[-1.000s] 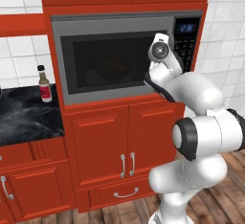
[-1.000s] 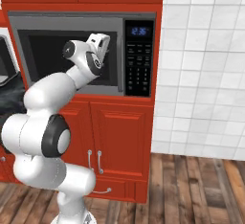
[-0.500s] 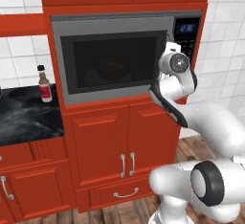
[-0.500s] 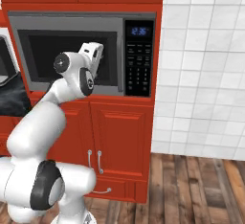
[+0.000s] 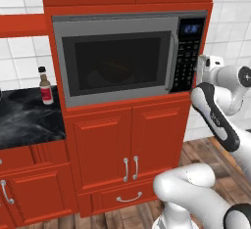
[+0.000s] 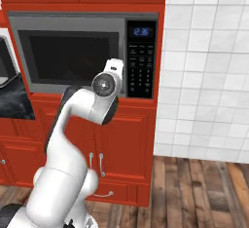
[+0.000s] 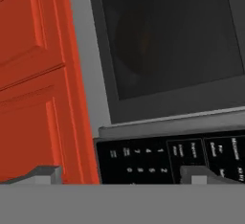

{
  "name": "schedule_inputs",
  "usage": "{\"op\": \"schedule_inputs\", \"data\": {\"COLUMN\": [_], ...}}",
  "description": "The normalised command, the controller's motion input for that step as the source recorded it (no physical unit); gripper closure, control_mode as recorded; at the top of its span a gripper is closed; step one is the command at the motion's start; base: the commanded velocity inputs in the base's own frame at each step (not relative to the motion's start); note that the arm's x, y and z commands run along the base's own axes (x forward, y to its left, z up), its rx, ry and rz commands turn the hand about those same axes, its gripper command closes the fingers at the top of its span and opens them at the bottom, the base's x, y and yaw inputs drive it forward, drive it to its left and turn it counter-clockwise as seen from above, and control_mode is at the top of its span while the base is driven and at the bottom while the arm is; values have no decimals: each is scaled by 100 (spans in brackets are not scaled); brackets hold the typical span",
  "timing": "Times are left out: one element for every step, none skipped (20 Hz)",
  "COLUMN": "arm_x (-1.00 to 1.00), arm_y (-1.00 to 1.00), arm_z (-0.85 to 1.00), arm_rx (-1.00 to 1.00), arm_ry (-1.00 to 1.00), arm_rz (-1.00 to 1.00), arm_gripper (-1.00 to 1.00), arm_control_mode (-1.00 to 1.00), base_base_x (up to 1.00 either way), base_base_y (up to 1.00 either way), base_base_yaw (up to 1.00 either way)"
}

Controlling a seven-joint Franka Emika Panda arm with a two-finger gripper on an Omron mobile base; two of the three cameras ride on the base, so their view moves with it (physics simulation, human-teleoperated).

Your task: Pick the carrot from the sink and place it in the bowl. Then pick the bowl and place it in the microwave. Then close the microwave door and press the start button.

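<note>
The microwave (image 5: 122, 22) (image 6: 68, 22) sits built into red cabinets, and its door (image 5: 117, 66) (image 7: 162, 41) is shut. Behind the dark glass I faintly make out the round bowl (image 5: 114, 72) (image 7: 139, 41) with an orange streak, the carrot (image 5: 117, 65), inside it. My gripper (image 5: 201, 69) (image 6: 115, 66) (image 7: 122, 177) hovers just in front of the black keypad panel (image 5: 187, 59) (image 6: 141, 66) (image 7: 158, 158), open, with nothing between its fingertips (image 7: 45, 173). The blue display (image 5: 191, 28) (image 6: 141, 31) is lit. The sink is out of view.
A black stone counter (image 5: 24, 120) lies at the left with a small dark bottle (image 5: 45, 86) on it. Red cabinet doors (image 5: 127, 145) run below the microwave. A white tiled wall (image 6: 204, 66) stands to the right, above a wooden floor (image 6: 194, 188).
My arm has swung right: the hand has left the front of the door window and come up beside the keypad panel. The door has stayed shut.
</note>
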Motion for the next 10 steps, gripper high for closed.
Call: {"op": "schedule_inputs", "data": {"arm_x": [-47, -41, -39, -44, -44, -46, -47, -41, -30, -14], "arm_y": [-99, -89, -81, -81, -75, -66, -55, -32, -4, 0], "arm_z": [-8, -6, -7, -16, -21, -34, -40, -44, -41, -33], "arm_rx": [0, 0, 0, 0, 0, 0, 0, 0, 0, 0], "arm_ry": [-4, -6, -9, -10, -13, -16, -17, -16, -13, -13], "arm_rz": [32, 32, 31, 31, 31, 29, 27, 21, 11, 0], "arm_gripper": [-100, -100, -100, -100, -100, -100, -100, -100, -100, -100], "arm_control_mode": [-100, -100, -100, -100, -100, -100, -100, -100, -100, -100], "base_base_x": [0, 0, 0, 0, 0, 0, 0, 0, 0, 0], "base_base_y": [0, 0, 0, 0, 0, 0, 0, 0, 0, 0], "base_base_yaw": [0, 0, 0, 0, 0, 0, 0, 0, 0, 0]}}
